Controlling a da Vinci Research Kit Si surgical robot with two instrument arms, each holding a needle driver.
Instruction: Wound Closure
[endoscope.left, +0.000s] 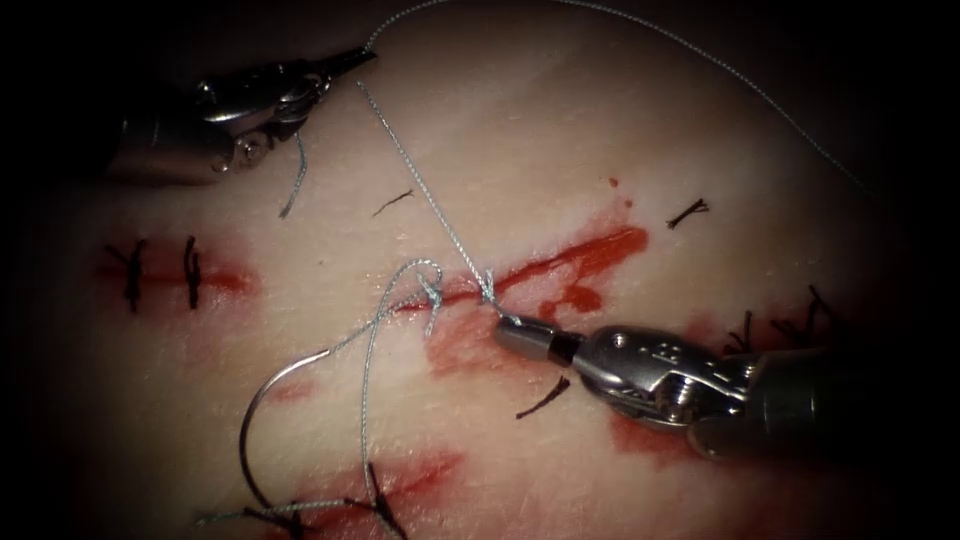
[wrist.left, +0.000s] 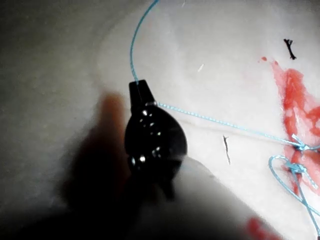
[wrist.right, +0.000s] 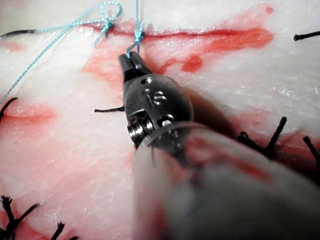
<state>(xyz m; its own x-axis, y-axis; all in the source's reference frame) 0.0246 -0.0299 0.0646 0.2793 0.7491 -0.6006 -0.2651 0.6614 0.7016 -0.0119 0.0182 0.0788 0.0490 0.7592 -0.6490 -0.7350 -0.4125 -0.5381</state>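
Spanning the tissue (endoscope.left: 560, 150) from upper left to centre, thread (endoscope.left: 420, 180) taut between the left tool (endoscope.left: 352, 60) and the cut (endoscope.left: 560, 265). Left tool's jaws closed on the thread well away from the cut, at upper left; long strand arcing from the tips toward upper right. Right tool (endoscope.left: 505, 328) entering from the right, jaws closed at the cut's lower edge on the thread beside the knot (endoscope.left: 487, 290).

Endoscope view alone: curved needle (endoscope.left: 262, 400) lying free on the tissue at lower left of the cut, held by neither tool, thread trailing from its upper end to a loop (endoscope.left: 418, 270) at the wound; dark earlier stitches (endoscope.left: 160, 272) at far left.

Left wrist view: closed jaw tips (wrist.left: 139, 90) gripping thread (wrist.left: 220, 121) running to the knot, red fluid (wrist.left: 295, 95) beyond.

Right wrist view: closed jaw tips (wrist.right: 131, 62) pinching the strand (wrist.right: 137, 35) at the red-stained cut line (wrist.right: 200, 36); marking resembling "16" on the tool's wrist housing (wrist.right: 159, 97), not surely legible. Cut thread ends (wrist.right: 107, 109) beside the jaws.
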